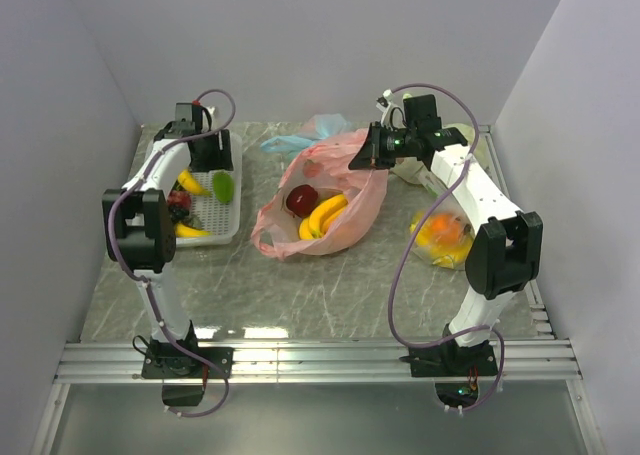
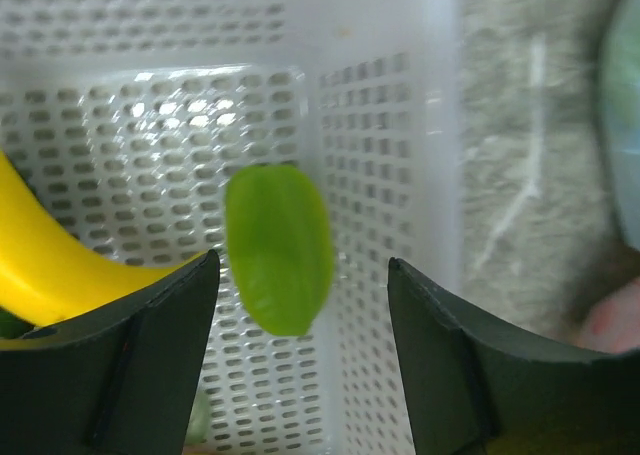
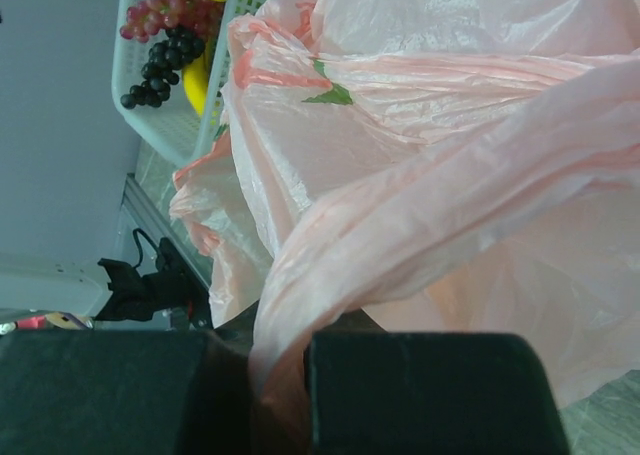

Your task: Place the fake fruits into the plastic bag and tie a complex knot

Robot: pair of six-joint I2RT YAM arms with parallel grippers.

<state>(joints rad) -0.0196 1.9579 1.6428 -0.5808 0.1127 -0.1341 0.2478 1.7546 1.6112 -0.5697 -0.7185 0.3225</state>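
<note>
likely the biggest risk lies with the pink plastic bag (image 1: pixel 335 230). the right end effector (image 3: pixel 278 360) is clamped shut on a fold of its thin rim and holds the mouth up. if that slick film slid out, the opening would probably sag over the fruit inside. next comes the white basket (image 1: pixel 236 215) at the left of the surface (image 1: pixel 330 295). the left end effector (image 2: pixel 303 267) hangs inside it with jaws apart, one on each side of the green piece (image 2: pixel 279 247) and not touching it. it is close to the perforated wall, so a finger could catch that wall or the nearby banana (image 2: pixel 45 265). the green piece looks smooth and rounded and might squirt free under a squeeze.

the bag lies mid-surface, translucent and crinkled, with its mouth gaping enough for the top view to see inside. no knot is tied yet. inside sit yellow bananas (image 1: pixel 322 215) and a dark red apple (image 1: pixel 301 199). grapes (image 3: pixel 160 45) and the green piece are in the basket.
</note>
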